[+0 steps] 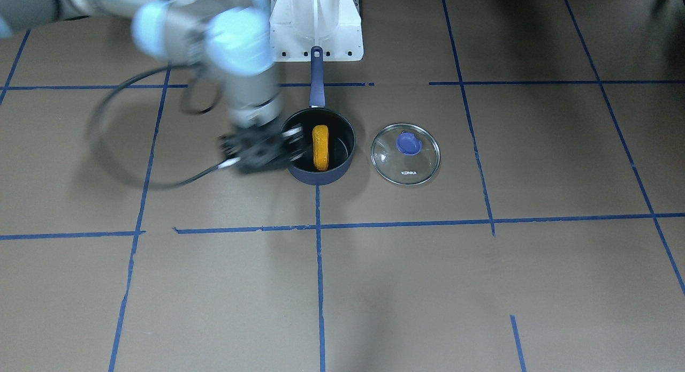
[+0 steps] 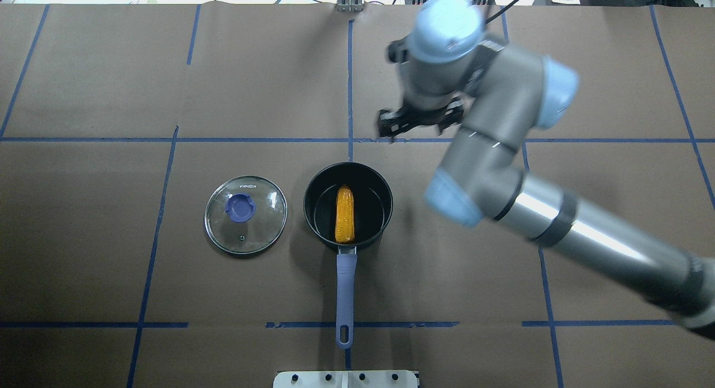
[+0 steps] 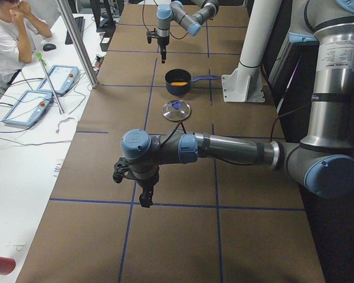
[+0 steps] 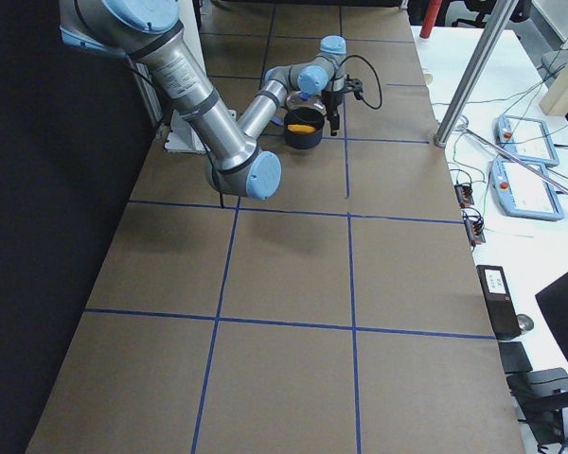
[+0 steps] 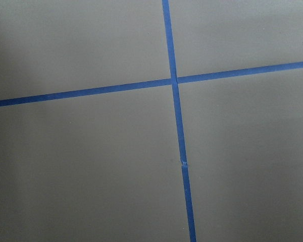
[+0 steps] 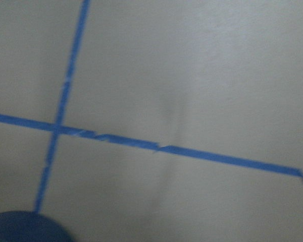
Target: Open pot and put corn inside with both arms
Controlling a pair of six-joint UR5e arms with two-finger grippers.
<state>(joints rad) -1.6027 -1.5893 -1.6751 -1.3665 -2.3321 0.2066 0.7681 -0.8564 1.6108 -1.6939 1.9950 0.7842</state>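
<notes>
Pot sits uncovered near the table's centre, upright, with its long handle pointing straight back toward the white base stand. Corn lies inside on the black bottom, lengthwise in line with the handle, one end up against the wall on the handle side. Glass lid lies flat on the table, knob up, just beside the pot on the robot's left and not touching it. Right arm reaches in over the table. Right gripper hangs above the surface on the far side of the pot from the robot, over a blue tape line. It is motion-blurred in the front-facing view, but its two fingers stand apart with nothing between them: released and empty. The right wrist view shows only crossed tape and a dark blue curved edge in the bottom-left corner. Left arm stretches out high above the table, well away from pot and lid. Left gripper points down at that end. It shows in the left side view only, and I cannot tell whether it is spread or clenched. The left wrist view shows bare table and a tape crossing.
</notes>
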